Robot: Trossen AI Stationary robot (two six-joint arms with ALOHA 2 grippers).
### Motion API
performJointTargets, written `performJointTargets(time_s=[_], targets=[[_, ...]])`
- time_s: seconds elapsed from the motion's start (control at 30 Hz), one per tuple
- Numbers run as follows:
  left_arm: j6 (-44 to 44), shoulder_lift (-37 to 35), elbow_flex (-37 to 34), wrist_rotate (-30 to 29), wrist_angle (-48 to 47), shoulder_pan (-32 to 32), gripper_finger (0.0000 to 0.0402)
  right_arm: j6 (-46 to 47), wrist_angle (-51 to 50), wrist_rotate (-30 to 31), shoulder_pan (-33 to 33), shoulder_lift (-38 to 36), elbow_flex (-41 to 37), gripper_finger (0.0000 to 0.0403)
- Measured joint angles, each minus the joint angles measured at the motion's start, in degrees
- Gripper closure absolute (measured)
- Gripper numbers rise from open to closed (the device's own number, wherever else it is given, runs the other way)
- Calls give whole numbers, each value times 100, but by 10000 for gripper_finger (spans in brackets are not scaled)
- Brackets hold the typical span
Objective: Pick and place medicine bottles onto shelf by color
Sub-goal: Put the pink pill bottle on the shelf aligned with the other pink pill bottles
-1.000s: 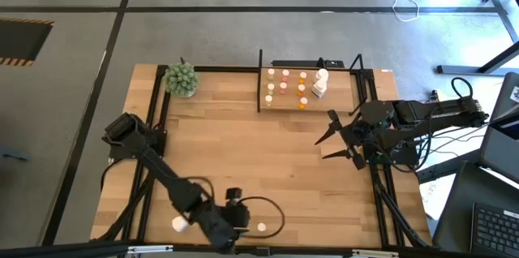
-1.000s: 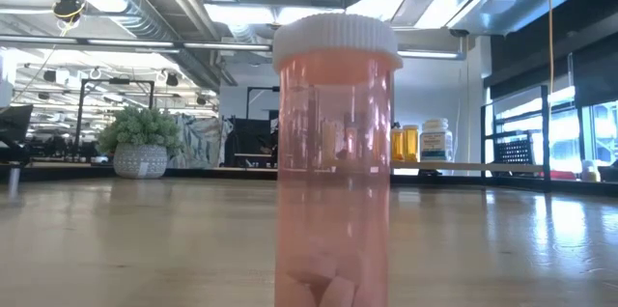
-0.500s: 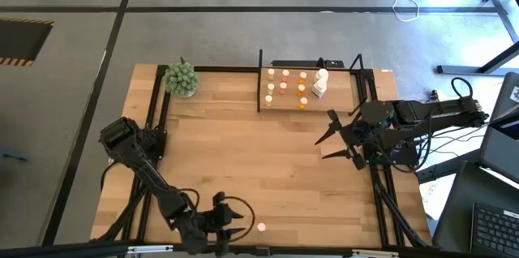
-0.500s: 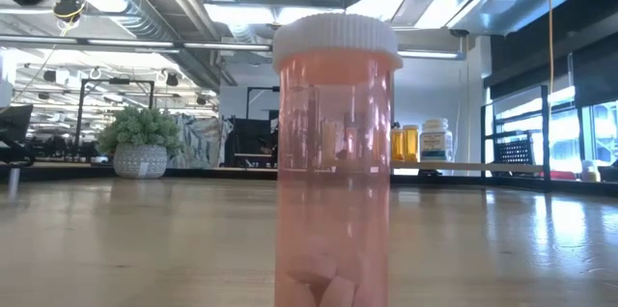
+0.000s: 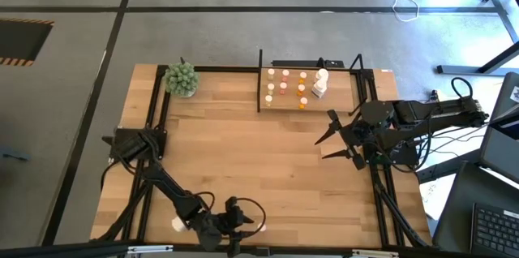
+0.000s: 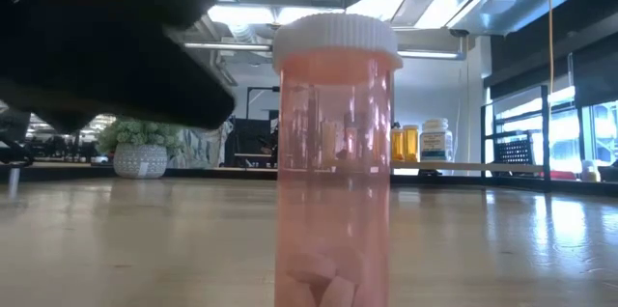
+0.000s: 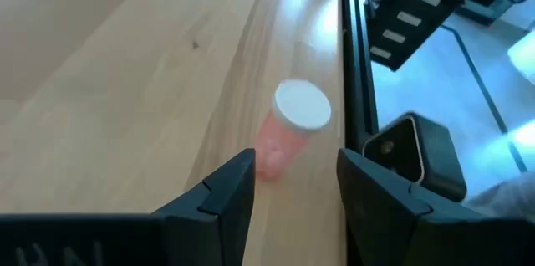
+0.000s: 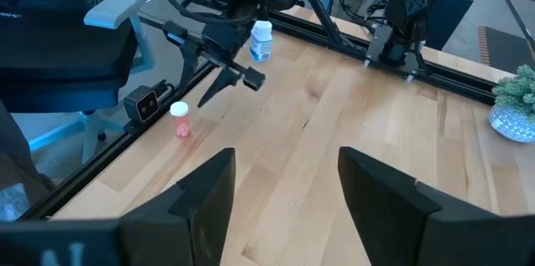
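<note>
The left gripper [image 5: 243, 224] hangs low over the near edge of the desk [image 5: 251, 152], its two fingers [image 7: 224, 191] spread apart with nothing between them, pointing toward a pinkish-red medicine bottle with a white cap [image 7: 288, 132] that stands upright just beyond the fingertips, close to the desk's edge rail. In the low view this bottle [image 6: 335, 162] fills the middle of the picture, with a few pale tablets at its bottom, and a dark part of the left arm looms at the upper left. A larger white bottle [image 5: 178, 224] stands near the left arm's wrist on the same near edge. The right gripper [image 5: 332, 138] waits above the right side of the desk, fingers spread and empty. At the far edge stands the shelf [image 5: 308, 105], carrying rows of small bottles with white tops and orange, reddish and yellowish bodies and a larger white bottle [image 5: 320, 82]. A green spiky plant ball [image 5: 182, 79] sits at the far left corner.
</note>
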Motion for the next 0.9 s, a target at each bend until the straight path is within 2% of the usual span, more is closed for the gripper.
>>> performJointTargets(time_s=[0.43, 0.77, 0.9], targets=[[24, 124, 2, 136, -88, 267, 237, 0, 1, 0, 0, 0, 0, 187], [77, 265, 11, 283, 251, 336, 237, 0, -3, -2, 0, 0, 0, 187], [143, 293, 11, 628, 417, 405, 237, 0, -3, -2, 0, 0, 0, 187]])
